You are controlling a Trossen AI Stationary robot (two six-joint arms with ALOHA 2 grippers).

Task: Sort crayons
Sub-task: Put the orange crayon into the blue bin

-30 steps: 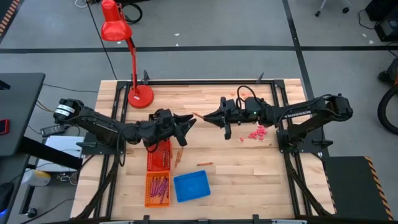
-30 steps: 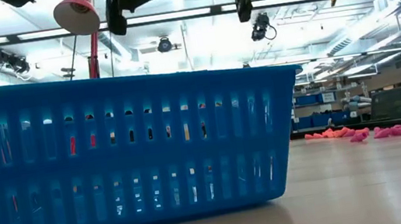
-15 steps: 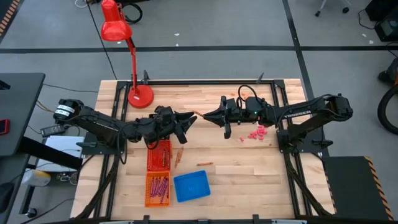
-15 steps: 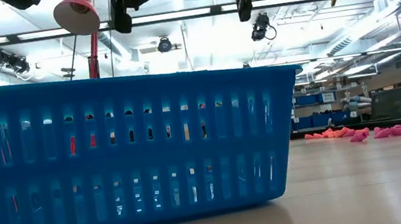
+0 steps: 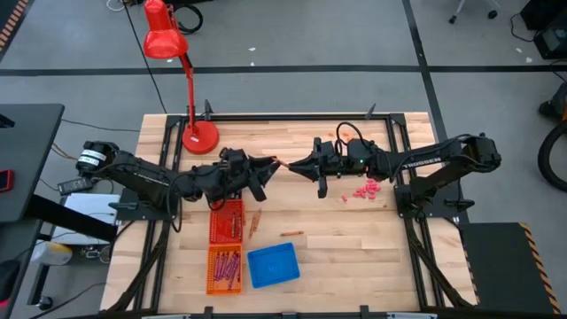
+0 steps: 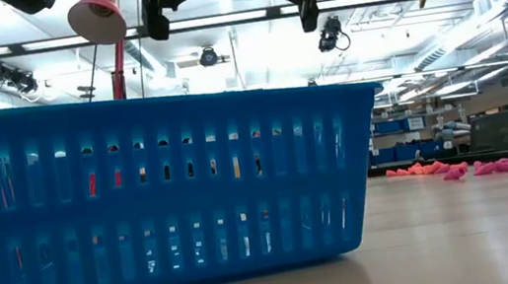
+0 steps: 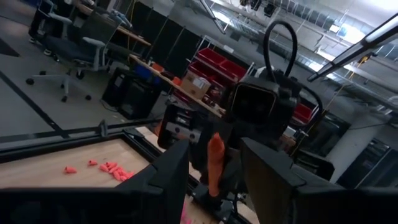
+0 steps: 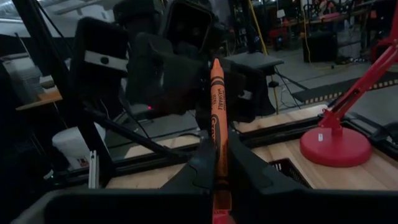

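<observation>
On the pale wooden slatted table (image 5: 354, 230) stand my red desk lamp (image 5: 184, 80), one red and one orange slotted plastic basket (image 5: 225, 246) holding sorted crayons, and a blue slotted plastic basket (image 5: 273, 265). My right claw (image 5: 296, 166) is clenched on a thin orange crayon (image 8: 216, 121), holding it in the air above the table's middle, tip toward my left claw (image 5: 269, 165). That left claw stands released, its fingers (image 7: 166, 177) either side of the crayon, not gripping. A scatter of small pink chunky bits (image 5: 365, 190) lies under my right arm.
</observation>
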